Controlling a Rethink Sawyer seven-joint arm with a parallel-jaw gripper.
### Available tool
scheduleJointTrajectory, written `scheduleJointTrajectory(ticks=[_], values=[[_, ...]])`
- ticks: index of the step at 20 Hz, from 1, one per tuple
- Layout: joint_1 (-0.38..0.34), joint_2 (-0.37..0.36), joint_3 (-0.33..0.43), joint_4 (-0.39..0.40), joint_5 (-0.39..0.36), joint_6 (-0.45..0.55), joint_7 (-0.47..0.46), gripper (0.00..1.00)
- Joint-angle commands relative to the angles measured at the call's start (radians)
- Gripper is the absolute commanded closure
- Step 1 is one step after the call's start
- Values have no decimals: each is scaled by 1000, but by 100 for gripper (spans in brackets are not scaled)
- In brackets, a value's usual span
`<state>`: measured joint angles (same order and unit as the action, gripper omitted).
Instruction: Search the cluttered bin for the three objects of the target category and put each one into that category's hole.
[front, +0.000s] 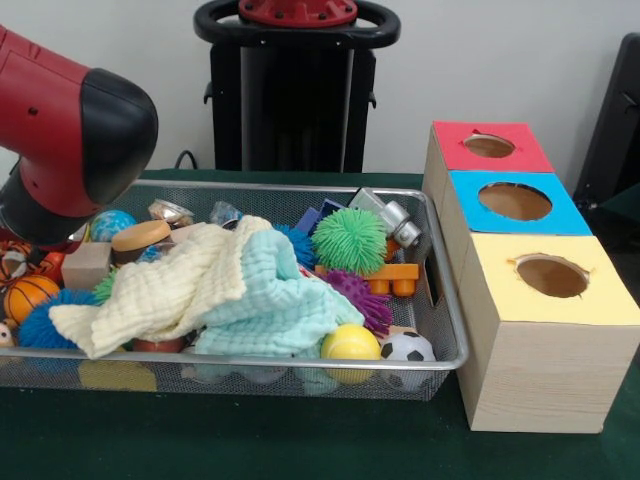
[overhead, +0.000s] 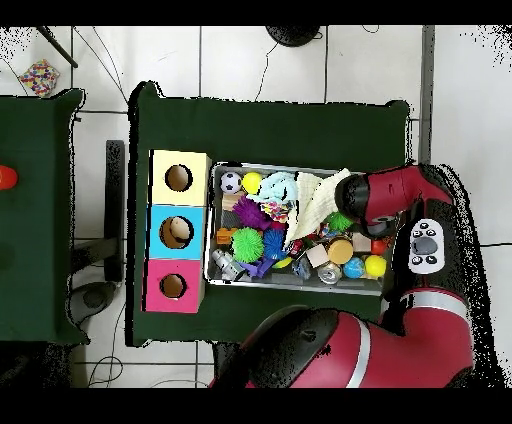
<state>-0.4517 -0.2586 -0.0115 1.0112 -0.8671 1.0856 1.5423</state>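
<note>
A striped plush toy (front: 14, 262) shows at the far end of the bin (front: 440, 300), half hidden under the red arm (front: 70, 130). The other plush toys are not visible; probably the two cloths (front: 215, 290) cover them. The arm hangs low over that end, I think to search there. Its jaws are hidden, so I cannot tell their state. The red box's hole (front: 489, 146) is well apart, past the opposite end.

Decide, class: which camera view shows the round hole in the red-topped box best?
The overhead view: looking straight down, the hole in the red-topped box appears as a full circle, clearly smaller than the blue box's hole. In the front view the same hole is farthest away and flattened to a thin ellipse.
</note>
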Motion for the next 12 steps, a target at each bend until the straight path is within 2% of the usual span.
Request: scheduleJointTrajectory(ticks=[1, 10, 11, 12], values=[[-35, 51, 36, 23, -24, -68, -125, 0], [-33, 48, 46, 34, -16, -57, -152, 0], [-32, 48, 46, 35, -16, -56, -154, 100], [-33, 47, 48, 37, -14, -56, -157, 100]])
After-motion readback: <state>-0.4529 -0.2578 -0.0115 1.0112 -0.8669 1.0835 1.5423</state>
